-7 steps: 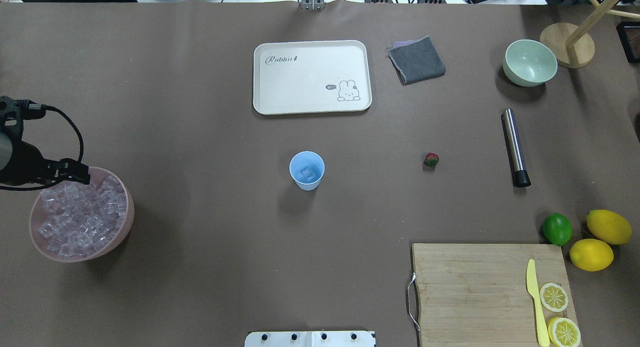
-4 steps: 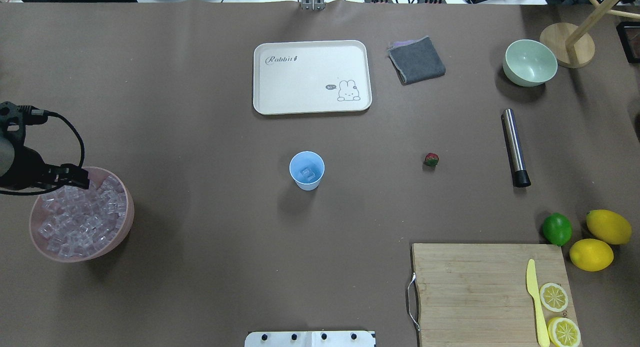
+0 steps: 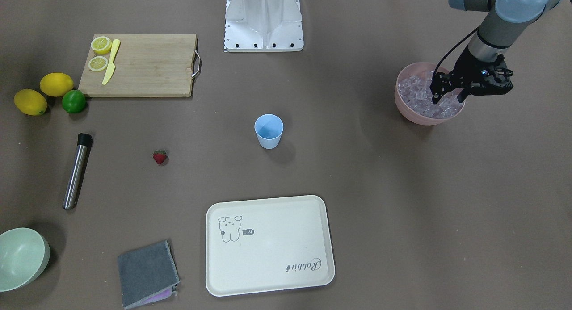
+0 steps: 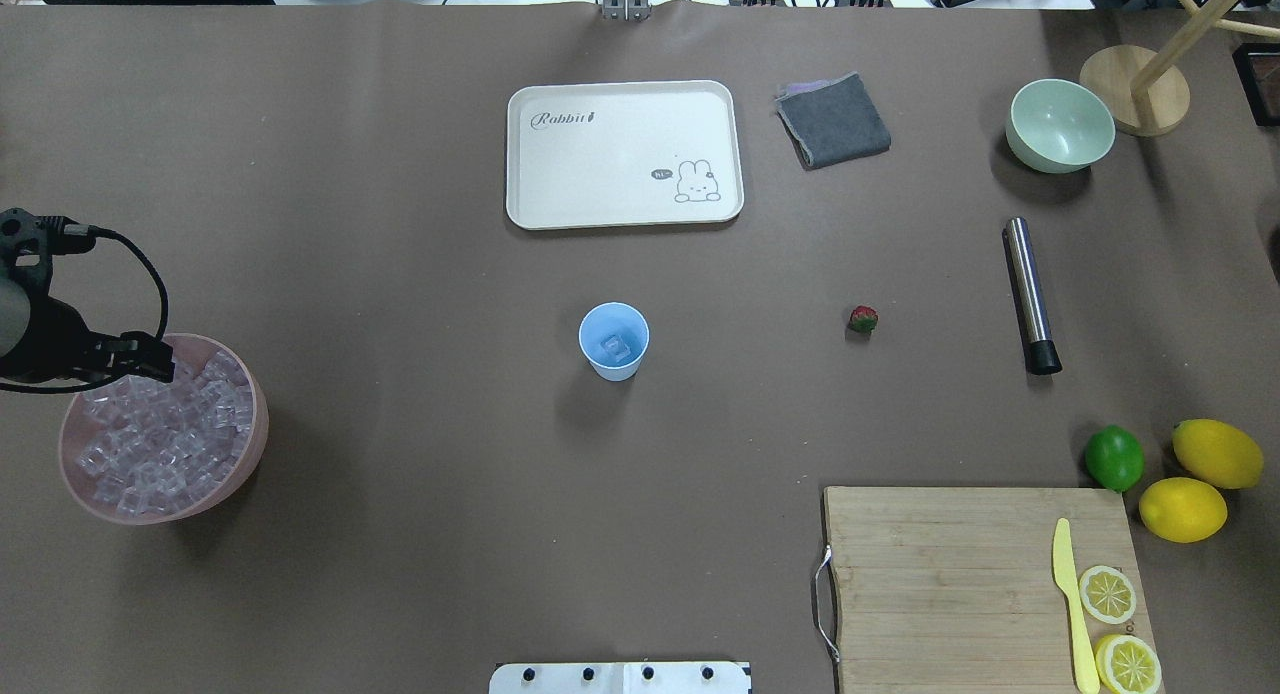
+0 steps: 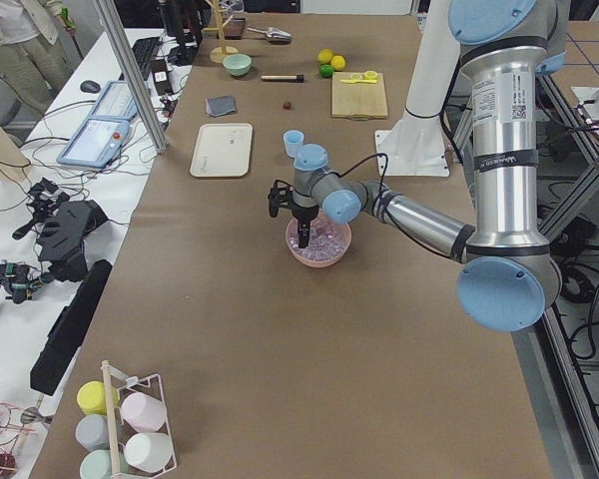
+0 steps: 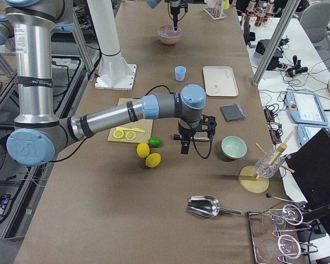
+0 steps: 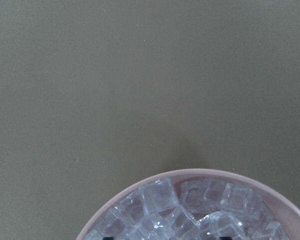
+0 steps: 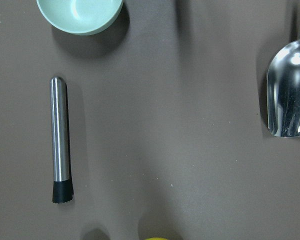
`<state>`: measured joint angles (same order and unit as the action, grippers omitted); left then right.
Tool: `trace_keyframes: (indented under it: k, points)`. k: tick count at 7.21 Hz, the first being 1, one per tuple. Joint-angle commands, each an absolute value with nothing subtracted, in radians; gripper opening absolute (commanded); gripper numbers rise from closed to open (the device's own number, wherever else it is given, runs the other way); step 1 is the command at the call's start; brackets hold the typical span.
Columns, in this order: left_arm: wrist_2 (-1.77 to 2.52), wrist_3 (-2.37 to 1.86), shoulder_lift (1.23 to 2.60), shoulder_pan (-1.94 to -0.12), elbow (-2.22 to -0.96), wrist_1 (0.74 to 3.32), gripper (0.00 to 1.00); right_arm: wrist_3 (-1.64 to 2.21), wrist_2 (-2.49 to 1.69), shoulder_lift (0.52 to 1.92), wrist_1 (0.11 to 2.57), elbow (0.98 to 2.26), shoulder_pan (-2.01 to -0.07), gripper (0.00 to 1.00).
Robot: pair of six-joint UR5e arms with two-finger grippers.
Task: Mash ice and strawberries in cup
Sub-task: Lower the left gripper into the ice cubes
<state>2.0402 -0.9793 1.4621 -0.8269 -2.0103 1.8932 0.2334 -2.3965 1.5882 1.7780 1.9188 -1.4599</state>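
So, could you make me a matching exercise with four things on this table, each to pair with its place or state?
1. light blue plastic cup
2. small red strawberry
3. yellow plastic knife
4. wide pink bowl

A. on the wooden cutting board
B. heaped with clear ice cubes
C. lying alone on the brown table
D. upright, with ice inside

Pairs: 1-D, 2-C, 3-A, 4-B.
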Motion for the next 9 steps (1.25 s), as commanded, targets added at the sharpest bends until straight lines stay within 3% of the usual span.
trace_keyframes:
  k: [1, 3, 9]
  points:
    - [2.039, -0.979, 1.463, -0.822, -2.003, 1.893, 0.70, 0.233, -2.398, 1.589, 1.778, 1.921, -1.459, 1.00]
    - [2.030, -0.979, 1.465, -0.818, -2.002, 1.894, 0.63, 0.233, -2.398, 1.589, 1.778, 1.921, -1.459, 1.00]
    - [2.025, -0.973, 1.476, -0.810, -1.979, 1.894, 0.63, 0.235, -2.396, 1.591, 1.778, 1.921, -1.459, 1.00]
